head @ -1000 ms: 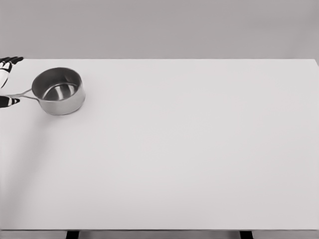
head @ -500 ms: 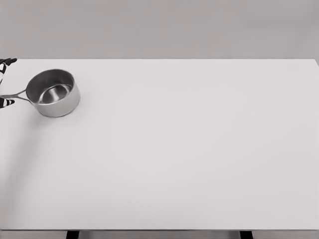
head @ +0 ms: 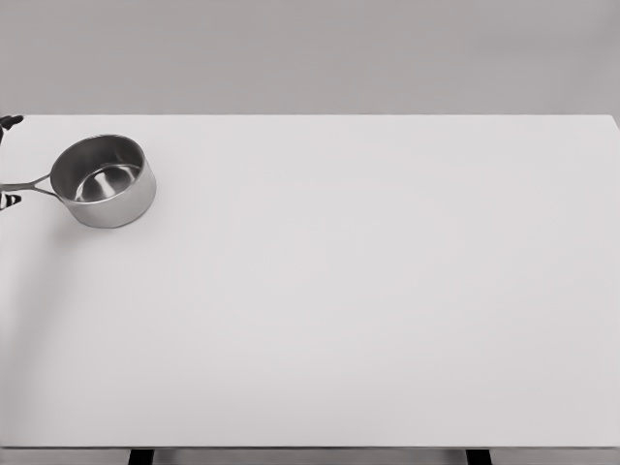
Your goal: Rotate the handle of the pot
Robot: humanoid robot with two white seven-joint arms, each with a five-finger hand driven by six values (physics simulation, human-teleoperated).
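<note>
At the far left edge of the head view, around nine o'clock from the table's centre, only two dark fingertips of a hand (head: 8, 201) showed, one striped tip just below the end of the pot handle (head: 27, 184) and another (head: 10, 122) higher up at the table's back corner; the rest of the hand lay outside the picture, so whether it was spread, curled or gripping the handle could not be told, nor whether the lower tip actually touched the metal. The handle was a thin, flat strip of grey steel, running out from the pot toward nine o'clock and cut off by the picture's edge. The pot (head: 103, 181) itself was a small round saucepan of brushed, shiny metal with straight walls and an open top, standing upright, its inner floor catching a pale reflection and its outer wall shading from bright to dull. It sat on the table (head: 368, 291) in the back left area, at roughly ten o'clock from the centre, near the left edge. The tabletop was a broad, smooth, matte white rectangle, with two dark legs just showing under its near edge and a plain grey wall behind it.
</note>
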